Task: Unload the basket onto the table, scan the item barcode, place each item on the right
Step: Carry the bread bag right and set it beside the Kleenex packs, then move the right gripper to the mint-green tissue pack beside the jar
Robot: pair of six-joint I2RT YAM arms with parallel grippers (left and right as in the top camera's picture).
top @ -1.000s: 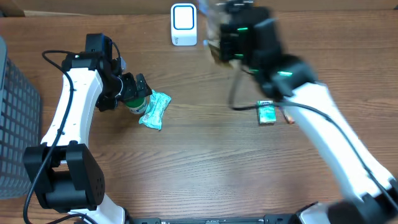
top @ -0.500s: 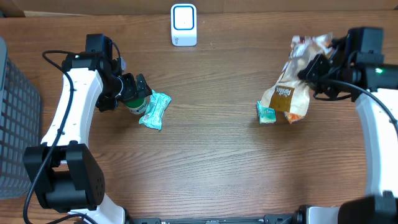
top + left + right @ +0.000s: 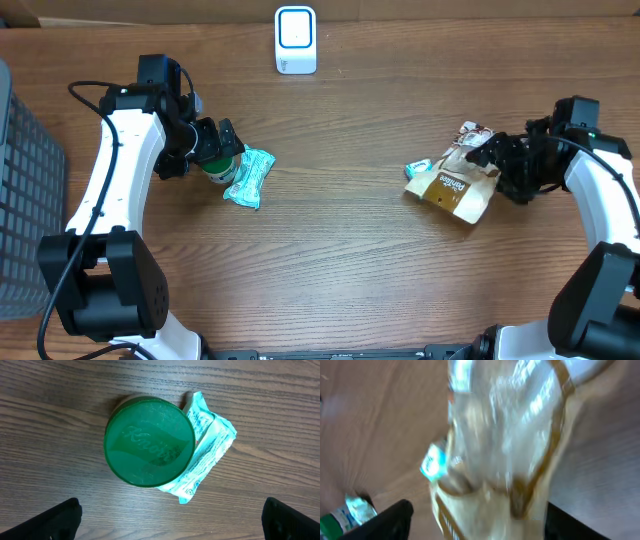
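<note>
Right gripper [image 3: 497, 158] stands with jaws apart, pinching nothing. The bag [image 3: 452, 186] is tilted and still falling from between its fingers, long axis running straight away. Left gripper [image 3: 214, 152], wide open over the jar [image 3: 149, 443], is far off.

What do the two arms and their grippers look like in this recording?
The left arm and right arm have smooth white tapered links joined by bulky black joint housings. The left gripper and right gripper are black, with blunt matte black fingers. A thin black cable loops beside the left arm.
</note>
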